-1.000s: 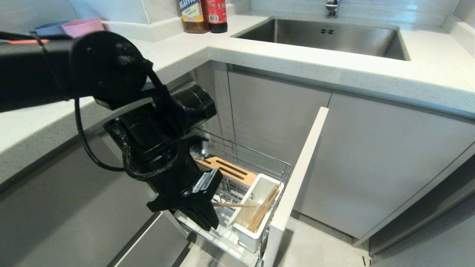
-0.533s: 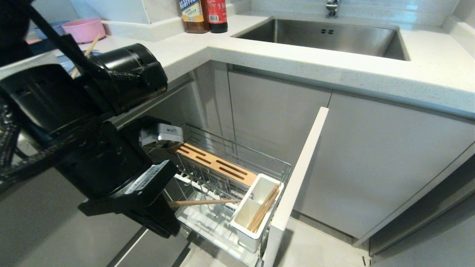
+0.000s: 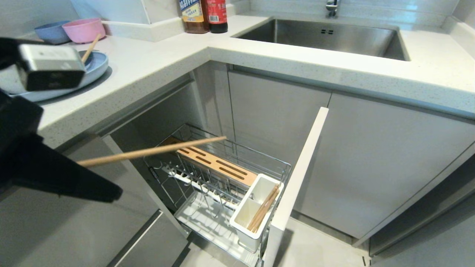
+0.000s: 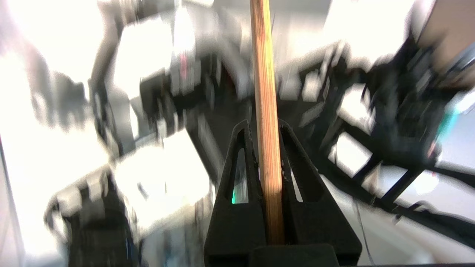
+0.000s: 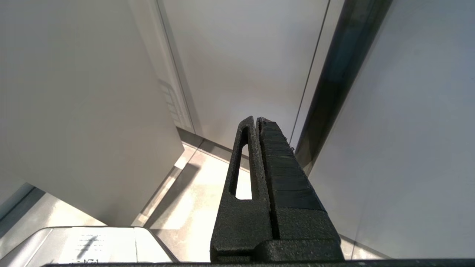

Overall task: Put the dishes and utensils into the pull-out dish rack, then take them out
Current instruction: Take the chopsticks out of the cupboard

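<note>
My left gripper (image 4: pixel 264 128) is shut on one light-wood chopstick (image 3: pixel 156 150), held near its thick end at the left edge of the head view. The stick points right, slightly upward, and hangs above the pull-out dish rack (image 3: pixel 282 163). The rack stands pulled out below the counter. Its white utensil holder (image 3: pixel 256 193) holds more chopsticks (image 3: pixel 264 212), beside the slotted wooden strip (image 3: pixel 219 165). A light-blue plate (image 3: pixel 97 68) lies on the counter at the left with another chopstick (image 3: pixel 91 48) resting on it. My right gripper (image 5: pixel 256 118) is shut and empty, low by the cabinet fronts.
A blue bowl (image 3: pixel 52 31) and a pink bowl (image 3: pixel 83 29) sit at the counter's back left. Two bottles (image 3: pixel 202 15) stand by the steel sink (image 3: pixel 326 37). The rack's pale front panel (image 3: pixel 300 174) juts out towards me. A grey lower drawer front (image 3: pixel 148 241) is at the left.
My left arm has lifted and drawn back to the left, carrying the chopstick from beside the utensil holder up above the rack. The plate and bowls on the counter are now uncovered.
</note>
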